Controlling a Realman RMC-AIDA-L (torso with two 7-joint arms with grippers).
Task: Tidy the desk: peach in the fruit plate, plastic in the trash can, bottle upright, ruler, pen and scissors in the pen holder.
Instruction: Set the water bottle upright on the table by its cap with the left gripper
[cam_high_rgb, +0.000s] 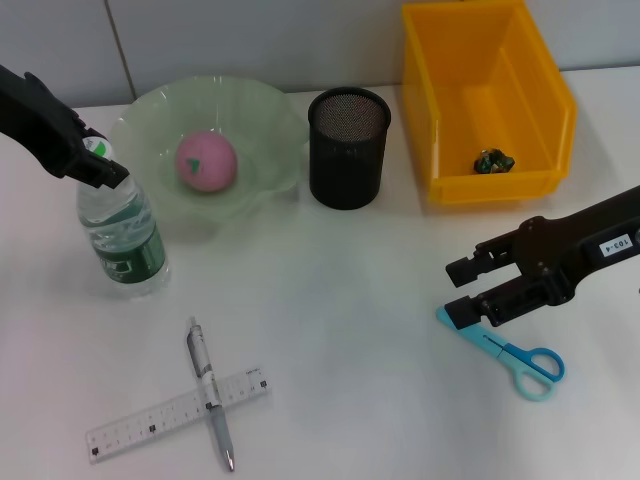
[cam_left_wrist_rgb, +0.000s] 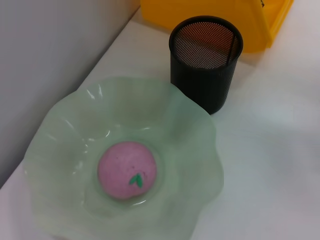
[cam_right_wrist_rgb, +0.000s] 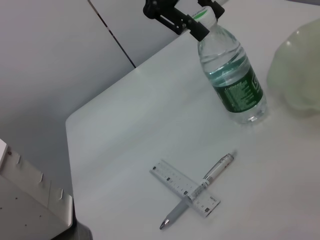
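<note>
Head view: on the white surface (cam_high_rgb: 340, 300), the peach (cam_high_rgb: 206, 161) lies in the fruit plate (cam_high_rgb: 265, 125). Left pincer (cam_high_rgb: 98, 160) is clamped on the upright bottle (cam_high_rgb: 122, 235); right pincer (cam_high_rgb: 462, 290), fingers apart, hovers over the scissors (cam_high_rgb: 510, 355).

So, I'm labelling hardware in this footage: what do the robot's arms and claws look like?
Both arms are matte black. The right claw has two blocky, squared black fingers on a boxy housing, and its arm carries a small white label with dark characters. The left claw is likewise black and angular, with no marking visible.
</note>
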